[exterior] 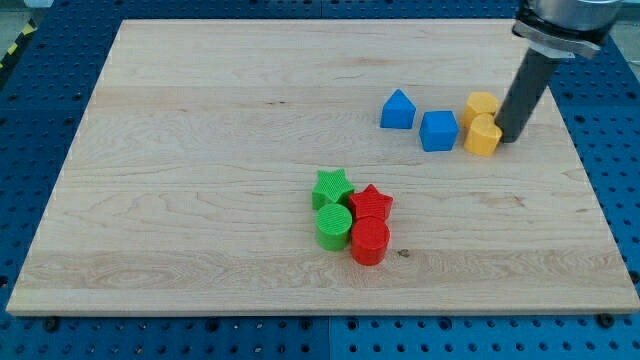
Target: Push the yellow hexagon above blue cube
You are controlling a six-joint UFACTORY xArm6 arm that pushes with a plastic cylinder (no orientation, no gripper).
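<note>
Wooden table (200,150) seen from above, ringed by a blue perforated surround (30,110). Dark rod coming down from 1 o'clock of the view, my tip (510,137) planted on the table just at 3 o'clock of the two yellow blocks, touching or all but touching them; no tool of the grasping sort on this arm, only the plain rod, so nothing opened, nothing closed, nothing held. Two yellow blocks pressed against each other: the upper yellow block (481,105), apparently the yellow hexagon, at 12 o'clock of the lower yellow block (483,136), which is a heart shape. Blue cube (438,130) just at 9 o'clock of the lower yellow block, close beside it, contact uncertain. Yellow hexagon thus at roughly 2 o'clock of the blue cube, not straight above it. Blue triangular block (398,110) at 10 o'clock of the blue cube, a narrow gap between them. Well apart, toward 7 o'clock of the blue pair, a tight cluster of four: green star (332,186) over green cylinder (334,225), red star (371,202) over red cylinder (369,241), green pair on the view's left, red pair on the view's right, all touching their neighbours.
</note>
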